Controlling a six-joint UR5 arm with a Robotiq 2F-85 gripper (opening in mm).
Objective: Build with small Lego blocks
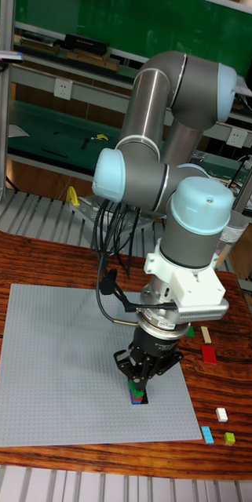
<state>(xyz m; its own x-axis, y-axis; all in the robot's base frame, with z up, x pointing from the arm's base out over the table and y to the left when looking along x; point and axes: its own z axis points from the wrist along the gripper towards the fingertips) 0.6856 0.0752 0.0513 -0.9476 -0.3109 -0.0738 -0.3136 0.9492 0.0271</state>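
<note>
Small stacked Lego blocks (138, 392) (green, red, blue) upright on grey baseplate (55, 369).

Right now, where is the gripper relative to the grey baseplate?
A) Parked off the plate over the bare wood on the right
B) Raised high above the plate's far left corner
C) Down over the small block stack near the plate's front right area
C: the gripper is low over the small block stack on the grey baseplate, toward its front right area.

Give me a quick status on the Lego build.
Pincer down on the small block stack on the grey baseplate, grip unclear. Loose bricks lie right of the plate. Nothing in the way.
</note>
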